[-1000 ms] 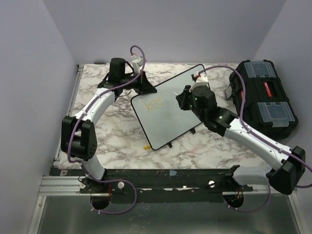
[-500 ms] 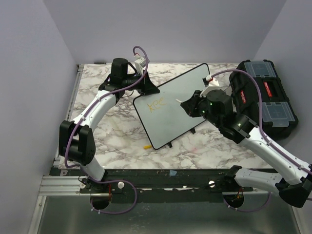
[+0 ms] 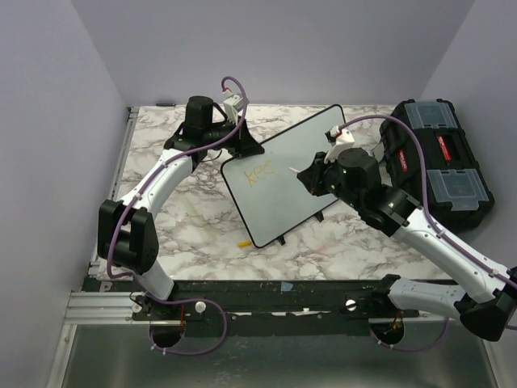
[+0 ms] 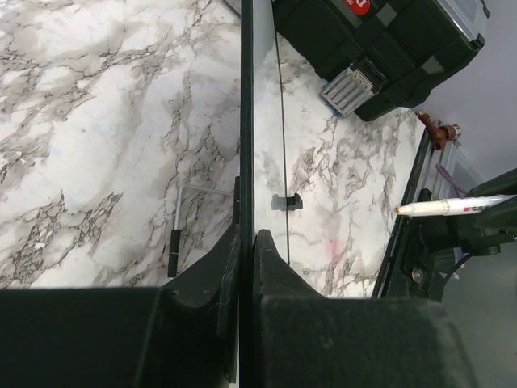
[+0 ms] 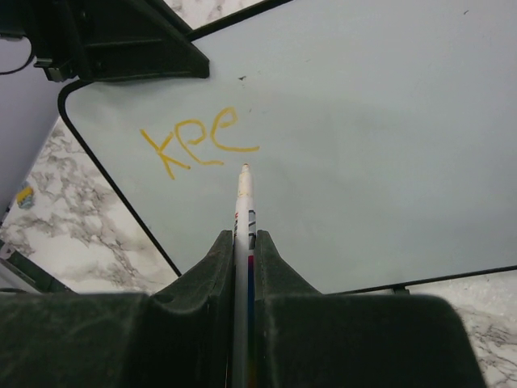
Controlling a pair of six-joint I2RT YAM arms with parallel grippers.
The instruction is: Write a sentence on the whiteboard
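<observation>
The whiteboard point(image 3: 283, 206) lies tilted at the middle of the marble table. The sentence point(image 3: 260, 175) reads "kee" in yellow-orange near the board's far-left corner, and it also shows in the right wrist view point(image 5: 202, 141). My left gripper point(image 3: 242, 148) is shut on the board's far-left edge, seen edge-on between its jaws in the left wrist view point(image 4: 247, 238). My right gripper point(image 3: 311, 179) is shut on a white marker point(image 5: 244, 210). The marker tip sits just right of and below the last "e"; I cannot tell whether it touches the board.
A black toolbox point(image 3: 436, 162) with clear lid compartments stands at the right, close to my right arm. A small yellow piece point(image 3: 242, 242) lies on the table by the board's near-left edge. Black stand feet stick out from the board's near edge.
The board and my left gripper shifted a little to the right. My right gripper drew back to the right, then edged left towards the letters.
</observation>
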